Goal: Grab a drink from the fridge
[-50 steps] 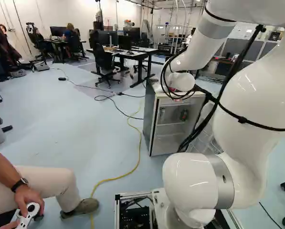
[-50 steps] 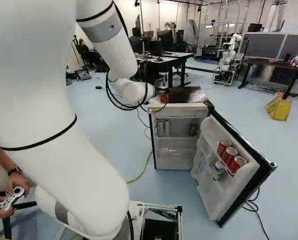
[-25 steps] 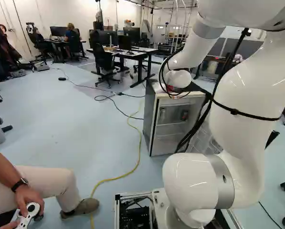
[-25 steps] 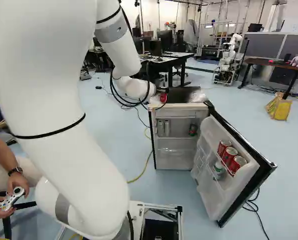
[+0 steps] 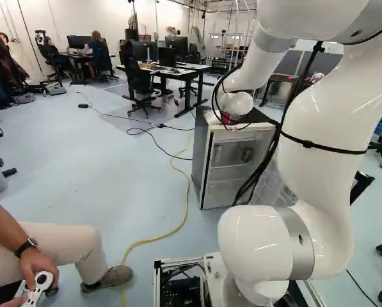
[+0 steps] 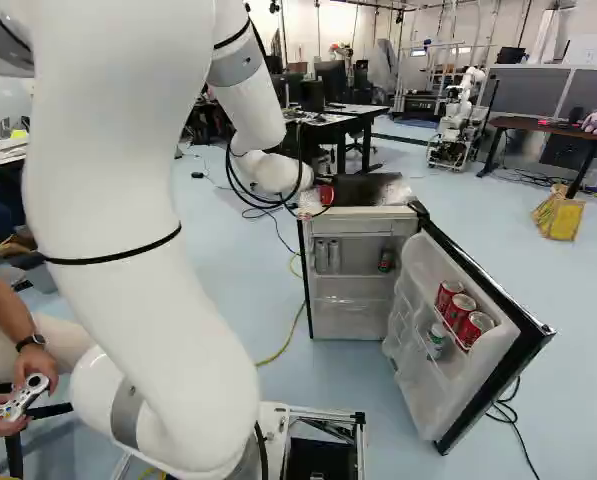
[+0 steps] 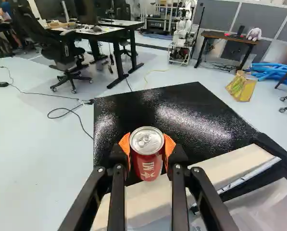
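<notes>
My gripper [image 6: 316,187] is at the near left part of the fridge's black top in the right base view, partly hidden by the wrist and cables. A red can [image 6: 326,195] shows at its end. In the wrist view the gripper [image 7: 147,145] is shut on this upright red can [image 7: 147,161], an orange pad on each side. The black fridge top [image 7: 181,113] spreads behind and around the can; whether its base touches that top I cannot tell. The fridge [image 5: 202,160] stands with its door [image 6: 488,330] open. Red cans [image 6: 458,308] sit in the door shelf.
Silver cans [image 6: 328,256] and a dark can [image 6: 386,260] stand inside the fridge. Desks [image 6: 333,118] and another robot [image 6: 458,115] are farther back. A seated person's leg [image 5: 56,246] is left of the base, and a yellow cable [image 5: 159,238] crosses the floor.
My arm's upper links have swung leftward in the left base view and rightward in the right one. The wrist has shifted slightly over the fridge, the red can moving with it. The base has stayed put.
</notes>
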`<state>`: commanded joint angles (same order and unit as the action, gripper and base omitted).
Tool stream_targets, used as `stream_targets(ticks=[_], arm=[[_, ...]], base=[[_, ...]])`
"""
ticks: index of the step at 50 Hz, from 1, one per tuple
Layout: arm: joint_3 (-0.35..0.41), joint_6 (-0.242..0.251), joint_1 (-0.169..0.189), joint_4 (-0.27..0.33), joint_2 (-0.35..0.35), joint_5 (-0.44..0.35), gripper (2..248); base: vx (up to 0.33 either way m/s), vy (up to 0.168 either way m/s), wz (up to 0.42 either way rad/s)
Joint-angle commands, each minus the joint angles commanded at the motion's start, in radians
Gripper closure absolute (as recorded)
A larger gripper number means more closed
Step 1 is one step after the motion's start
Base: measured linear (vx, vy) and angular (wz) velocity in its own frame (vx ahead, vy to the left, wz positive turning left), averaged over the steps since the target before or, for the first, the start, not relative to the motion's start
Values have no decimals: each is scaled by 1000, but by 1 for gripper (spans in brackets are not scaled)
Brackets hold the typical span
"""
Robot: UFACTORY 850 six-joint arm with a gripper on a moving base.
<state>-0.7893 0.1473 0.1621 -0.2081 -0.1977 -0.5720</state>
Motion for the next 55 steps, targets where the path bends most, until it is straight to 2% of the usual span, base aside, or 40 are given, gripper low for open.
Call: stream_targets(ticks=[22, 39, 40, 44, 45, 49, 50, 55], arm=[[-34, 0, -3, 0, -37, 0, 160], [-37, 0, -3, 0, -41, 0, 160], [-37, 0, -3, 0, -41, 0, 143], [-37, 0, -3, 0, -41, 0, 143], [-37, 0, -3, 0, -41, 0, 111], [-37, 0, -3, 0, -41, 0, 111], [-37, 0, -3, 0, -41, 0, 76], [-37, 0, -3, 0, -41, 0, 76]], base=[[0, 0, 0], [0, 0, 0], [0, 0, 0], [0, 0, 0], [0, 0, 0], [0, 0, 0], [0, 0, 0], [0, 0, 0]])
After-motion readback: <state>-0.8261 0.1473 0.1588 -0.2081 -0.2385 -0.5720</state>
